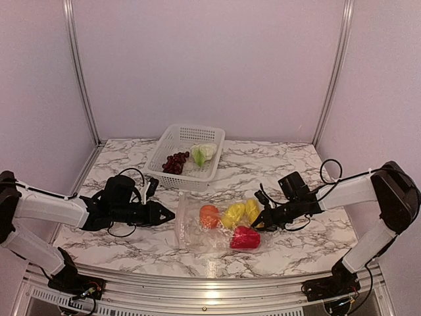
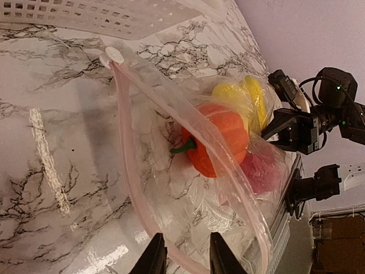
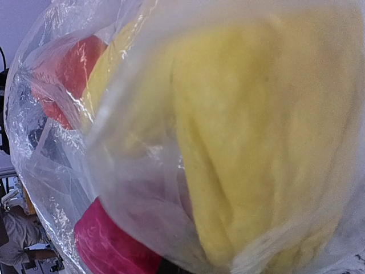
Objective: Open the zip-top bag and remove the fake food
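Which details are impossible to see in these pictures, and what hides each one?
Fingers of the right tool: right wrist view, the zip-top bag fills the frame.
Shape of the yellow piece: right wrist view, blurred, too close.
Whether the left tool touches the zip strip: left wrist view, bottom edge cuts it off.
Shape of the red piece: left wrist view, crinkled plastic and the orange fruit cover it.

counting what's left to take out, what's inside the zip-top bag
Inside the zip-top bag: an orange fruit, two yellow pieces and a red piece. The grapes and cabbage lie in the basket. Anything under those pieces is hidden by them and the crinkled plastic.
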Robot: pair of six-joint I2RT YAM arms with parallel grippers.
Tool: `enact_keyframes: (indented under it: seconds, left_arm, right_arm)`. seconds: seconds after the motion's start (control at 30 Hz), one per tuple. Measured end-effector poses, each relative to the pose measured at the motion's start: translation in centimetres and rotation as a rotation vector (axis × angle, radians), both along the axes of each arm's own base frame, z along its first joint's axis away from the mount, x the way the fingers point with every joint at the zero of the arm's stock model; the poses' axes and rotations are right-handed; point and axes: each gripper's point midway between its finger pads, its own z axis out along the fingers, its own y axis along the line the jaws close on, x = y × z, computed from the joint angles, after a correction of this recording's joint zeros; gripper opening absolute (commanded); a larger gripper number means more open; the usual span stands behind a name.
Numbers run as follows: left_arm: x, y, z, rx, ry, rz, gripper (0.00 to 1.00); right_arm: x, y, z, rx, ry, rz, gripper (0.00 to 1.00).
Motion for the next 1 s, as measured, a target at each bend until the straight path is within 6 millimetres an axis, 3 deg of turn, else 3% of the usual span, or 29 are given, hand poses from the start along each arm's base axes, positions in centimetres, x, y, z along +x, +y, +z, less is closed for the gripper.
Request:
enact_keyframes:
  seconds: [0.2,0.43,0.57,0.83,1.0]
  left_arm:
    - [0.1,-4.4,-1.9,-0.003,0.055,-0.063,0.29]
    - [0.1,-9.4,-2.0,-0.074,0.048,-0.121,0.62]
    - [0.3,-11.1,-2.2,-0.070,0.038,-0.130,0.77]
    - [2.9,-12.6,-2.1,0.031,-0.017,-0.076,0.76]
    - [3.6,-12.1,-5.2,0.161,0.018,-0.055,0.56]
  right_arm:
    - [-0.2,0.7,0.1,0.010,0.001,0.008,0.00]
    - [-0.6,1.6,-0.1,0.008,0.009,0.034,0.00]
    - [-0.3,2.5,0.2,0.014,0.000,0.053,0.00]
    - [0.3,3.2,0.9,0.024,-0.020,0.070,0.00]
    - [0.2,3.2,0.6,0.018,-0.016,0.074,0.00]
